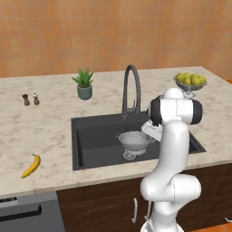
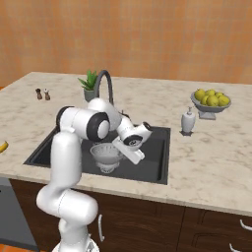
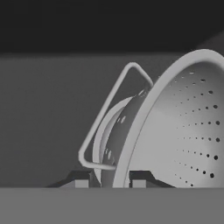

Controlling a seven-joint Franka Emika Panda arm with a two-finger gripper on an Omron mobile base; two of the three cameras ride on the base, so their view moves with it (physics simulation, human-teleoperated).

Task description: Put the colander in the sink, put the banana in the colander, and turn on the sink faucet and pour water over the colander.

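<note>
The silvery colander (image 1: 134, 141) (image 2: 105, 155) (image 3: 175, 131) hangs from my gripper low inside the black sink (image 1: 90, 136) (image 2: 155, 162), right of the basin's middle. My gripper (image 1: 149, 136) (image 2: 119, 150) (image 3: 109, 183) reaches down into the basin and is shut on the colander's flared rim, close to its wire side handle (image 3: 109, 118). The banana (image 1: 31, 166) (image 2: 2, 146) lies on the counter left of the sink, near the front edge. Behind the basin rises the dark gooseneck sink faucet (image 1: 131, 86) (image 2: 104, 83), its spout arching toward the front. I see no water running.
A potted plant (image 1: 83, 84) (image 2: 89, 82) and two small shakers (image 1: 31, 99) (image 2: 42, 93) stand at the back left. A pedestal bowl of yellow-green fruit (image 1: 190, 81) (image 2: 211, 102) and a soap dispenser (image 2: 187, 121) are right of the sink. A dishwasher front (image 1: 27, 213) sits below the counter.
</note>
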